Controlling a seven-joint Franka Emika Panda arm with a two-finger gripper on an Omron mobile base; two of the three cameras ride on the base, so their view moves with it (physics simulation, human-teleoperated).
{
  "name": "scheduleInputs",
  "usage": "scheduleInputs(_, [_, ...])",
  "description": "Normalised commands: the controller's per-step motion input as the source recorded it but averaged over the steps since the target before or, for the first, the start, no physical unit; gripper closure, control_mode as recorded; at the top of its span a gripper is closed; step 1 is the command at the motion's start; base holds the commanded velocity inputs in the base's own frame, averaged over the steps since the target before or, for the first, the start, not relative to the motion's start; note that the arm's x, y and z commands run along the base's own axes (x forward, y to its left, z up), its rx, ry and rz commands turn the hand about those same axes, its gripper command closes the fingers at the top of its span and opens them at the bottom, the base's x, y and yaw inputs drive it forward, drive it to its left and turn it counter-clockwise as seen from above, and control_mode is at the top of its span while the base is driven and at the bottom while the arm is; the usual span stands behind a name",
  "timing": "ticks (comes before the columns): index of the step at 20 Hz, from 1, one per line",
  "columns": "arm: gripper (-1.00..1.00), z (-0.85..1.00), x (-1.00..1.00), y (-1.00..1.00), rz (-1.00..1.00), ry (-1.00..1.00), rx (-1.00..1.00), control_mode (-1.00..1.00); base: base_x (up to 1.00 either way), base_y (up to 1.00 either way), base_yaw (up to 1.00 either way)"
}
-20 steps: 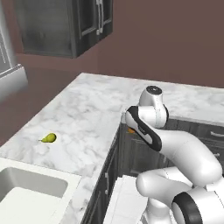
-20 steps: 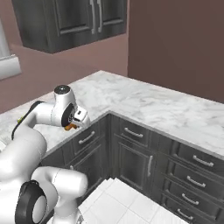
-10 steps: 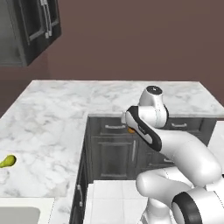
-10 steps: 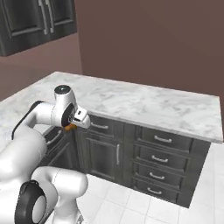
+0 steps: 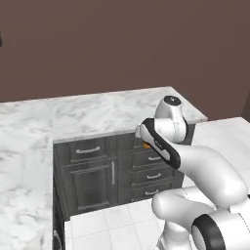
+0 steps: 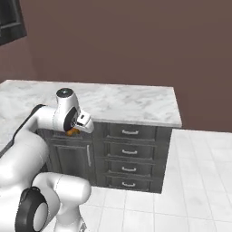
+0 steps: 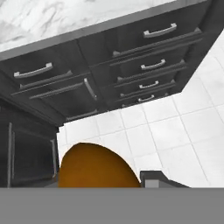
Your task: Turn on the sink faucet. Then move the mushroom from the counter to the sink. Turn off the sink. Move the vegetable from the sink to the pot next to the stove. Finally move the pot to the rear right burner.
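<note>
Basically, left base view: the arm [image 5: 195, 161] is folded over the floor in front of the drawers [image 5: 151, 166], and an orange bit of the mushroom [image 5: 146, 145] peeks out at the pincer [image 5: 144, 142], so a jolt while the base drives could drop it on the tiles, far from any sink. Right base view: same orange lump [image 6: 71, 132] tucked under the wrist, below the counter [image 6: 136, 106] edge. Hand view: mushroom [image 7: 98, 170] sits right between the fingers [image 7: 153, 179]; pincer [image 7: 105, 186] about half open, clamped on it.
</note>
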Motion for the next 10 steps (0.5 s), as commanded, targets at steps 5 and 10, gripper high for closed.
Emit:
scheduleInputs(5, [1.00,0.00,0.00,0.00,0.00,0.00,0.00,1.00,0.00,-0.36,-0.46])
scheduleInputs(10, [1.00,0.00,0.00,0.00,0.00,0.00,0.00,1.00,0.00,-0.38,-0.45])
